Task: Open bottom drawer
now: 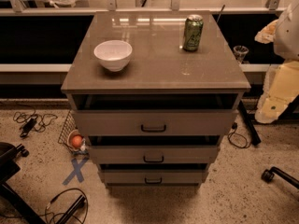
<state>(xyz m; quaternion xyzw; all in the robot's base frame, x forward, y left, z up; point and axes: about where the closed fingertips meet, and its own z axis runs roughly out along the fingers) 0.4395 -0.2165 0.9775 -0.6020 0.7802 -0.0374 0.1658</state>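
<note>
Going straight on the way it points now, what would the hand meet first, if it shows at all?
The hand is out of view, so its line cannot be read. The pale shape at the right edge may be the arm, apart from the bottom drawer.

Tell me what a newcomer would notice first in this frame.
The grey cabinet fills the centre, with a white bowl on its top at the left and a green can at the back right. Below, three drawer fronts stack up, the bottom drawer lowest, each with a dark gap above. The gripper hangs at the right edge, clear of the handles.
</note>
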